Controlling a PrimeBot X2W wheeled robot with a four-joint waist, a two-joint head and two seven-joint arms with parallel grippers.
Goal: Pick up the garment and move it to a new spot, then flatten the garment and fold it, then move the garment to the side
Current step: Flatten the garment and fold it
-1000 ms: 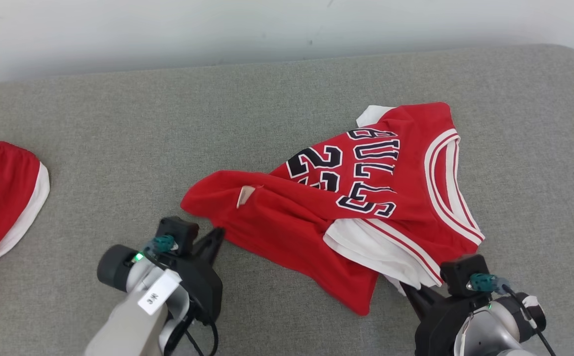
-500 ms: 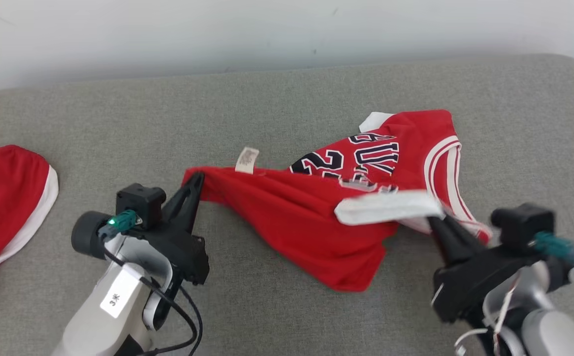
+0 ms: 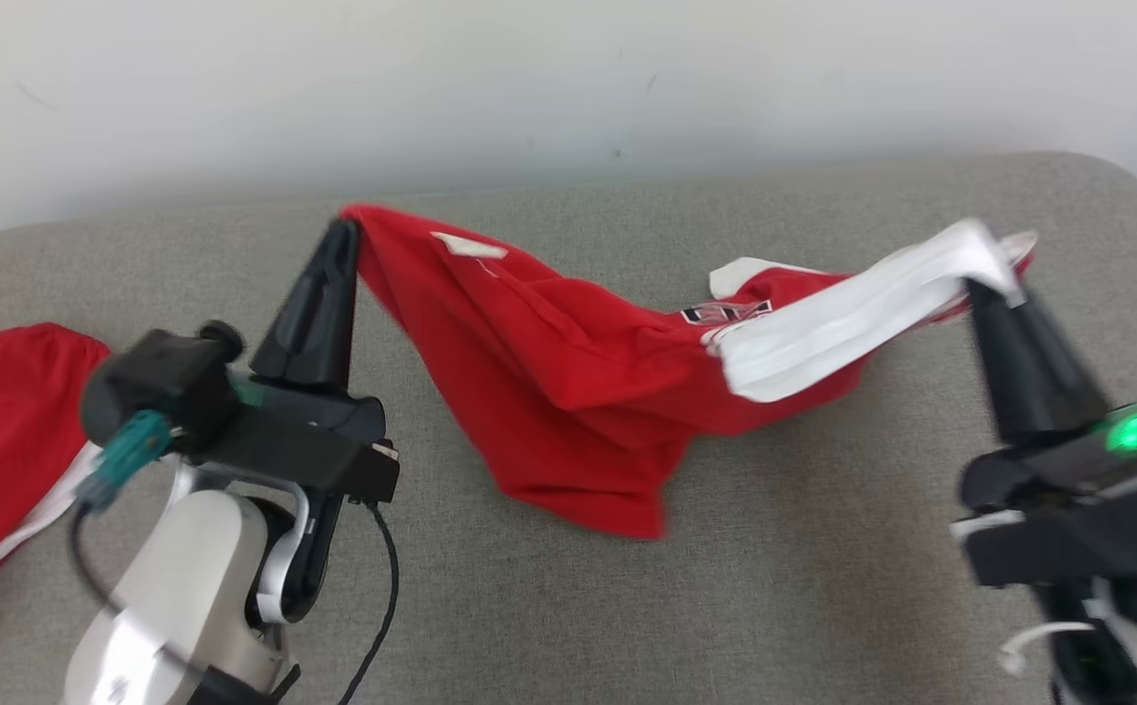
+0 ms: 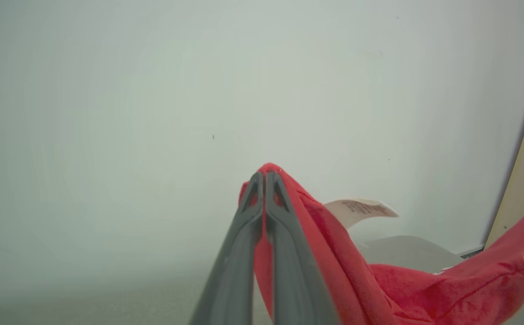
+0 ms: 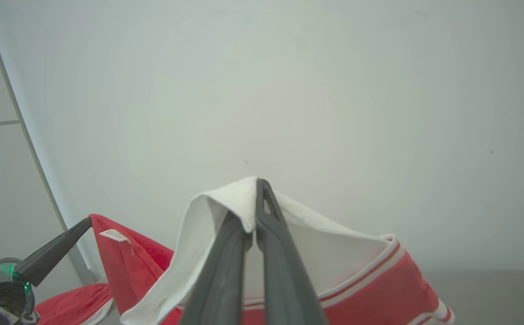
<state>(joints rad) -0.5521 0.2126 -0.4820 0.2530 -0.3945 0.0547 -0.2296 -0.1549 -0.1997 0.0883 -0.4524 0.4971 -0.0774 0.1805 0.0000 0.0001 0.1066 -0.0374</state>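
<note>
The garment (image 3: pixel 568 382) is a red basketball jersey with white trim and dark lettering, hanging stretched between both grippers above the grey cushion (image 3: pixel 783 587). My left gripper (image 3: pixel 343 227) is shut on a red corner beside a white label (image 3: pixel 468 245); the left wrist view shows that corner of the garment (image 4: pixel 316 234) pinched at the left gripper (image 4: pixel 264 176). My right gripper (image 3: pixel 979 284) is shut on a white-trimmed edge, and in the right wrist view the right gripper (image 5: pixel 255 189) has white cloth of the garment (image 5: pixel 334 271) draped over its tips. The garment's middle sags to the cushion.
A second red and white piece of clothing (image 3: pixel 0 421) lies at the cushion's left edge. A pale wall (image 3: pixel 568 88) rises behind the cushion. In the right wrist view the left gripper (image 5: pixel 88 221) shows at lower left.
Both grippers have risen and moved apart, lifting the garment off the cushion and stretching it out. The head camera has also tilted, shifting the whole picture.
</note>
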